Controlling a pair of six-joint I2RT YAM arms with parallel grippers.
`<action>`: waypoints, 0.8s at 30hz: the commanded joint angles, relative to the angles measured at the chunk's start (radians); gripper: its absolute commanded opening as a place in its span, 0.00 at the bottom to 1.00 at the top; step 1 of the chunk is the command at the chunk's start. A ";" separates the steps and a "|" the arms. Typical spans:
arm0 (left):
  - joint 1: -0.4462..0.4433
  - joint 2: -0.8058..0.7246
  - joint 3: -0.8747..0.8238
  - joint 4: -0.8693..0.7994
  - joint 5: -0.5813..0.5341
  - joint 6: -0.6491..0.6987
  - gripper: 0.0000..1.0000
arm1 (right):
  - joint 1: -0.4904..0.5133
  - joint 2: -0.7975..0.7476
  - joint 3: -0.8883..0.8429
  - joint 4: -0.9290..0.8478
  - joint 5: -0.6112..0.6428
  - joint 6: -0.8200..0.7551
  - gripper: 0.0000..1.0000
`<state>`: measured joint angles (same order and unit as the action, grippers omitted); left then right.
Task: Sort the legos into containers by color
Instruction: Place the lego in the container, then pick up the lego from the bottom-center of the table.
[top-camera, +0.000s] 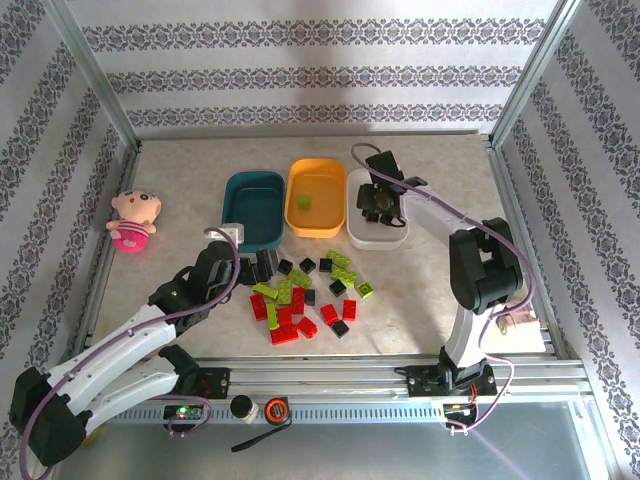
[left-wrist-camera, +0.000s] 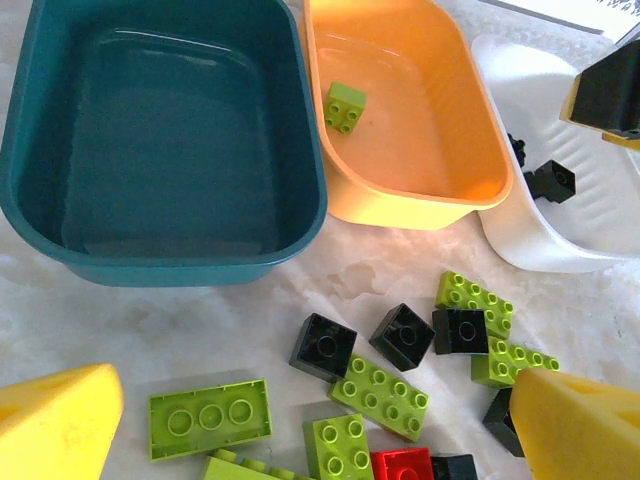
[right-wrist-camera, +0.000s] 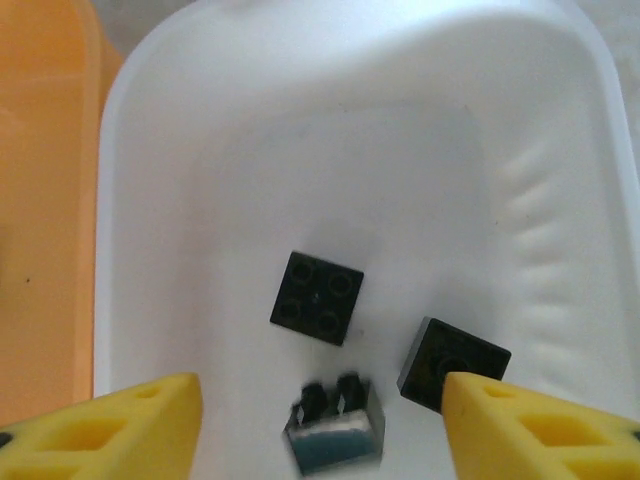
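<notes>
- The job has only just begun, I think: four bricks sit in trays, and most of the legos (top-camera: 305, 295) lie in a heap on the tabletop (top-camera: 180, 180).
- From above, the three trays stand in a row at 12 o'clock from the heap.
- The teal tray (top-camera: 253, 208), at the 9 o'clock end of the row, has nothing in it.
- The orange-yellow tray (top-camera: 316, 197), in the middle, holds one green brick (left-wrist-camera: 345, 106) toward its 9 o'clock side.
- The white tray (right-wrist-camera: 400, 150), at the 3 o'clock end, holds three black bricks (right-wrist-camera: 316, 297). One is in the middle, one is at 4 o'clock from it (right-wrist-camera: 455, 362), and a blurred one is at 6 o'clock (right-wrist-camera: 335, 425).
- No tray has a red one yet. The red bricks (top-camera: 283, 334) lie on the 6 o'clock side of the heap, with green and black ones mixed toward 12 o'clock.
- My guess is that the teal tray is meant for red.
- The right pincer (right-wrist-camera: 320, 390) hangs over the white tray, spread wide and pinching nothing. The blurred brick is between its fingers but touches neither.
- The left pincer (left-wrist-camera: 318, 430) hangs over the 9 o'clock side of the heap, spread wide, with nothing in it.
</notes>
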<state>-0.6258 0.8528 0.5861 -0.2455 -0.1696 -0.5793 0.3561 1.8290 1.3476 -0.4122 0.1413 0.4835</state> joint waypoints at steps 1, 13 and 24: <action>0.014 -0.007 -0.007 -0.032 -0.020 0.010 0.99 | 0.010 -0.103 -0.024 -0.034 0.005 0.003 0.70; 0.021 -0.001 -0.025 0.008 -0.027 0.018 0.99 | 0.182 -0.456 -0.426 -0.186 -0.117 -0.045 0.75; 0.027 0.040 -0.028 0.031 -0.004 -0.007 0.99 | 0.310 -0.390 -0.510 -0.195 -0.190 -0.079 0.70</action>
<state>-0.6128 0.8932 0.5697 -0.2398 -0.1688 -0.5797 0.6483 1.4021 0.8364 -0.6056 -0.0284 0.4347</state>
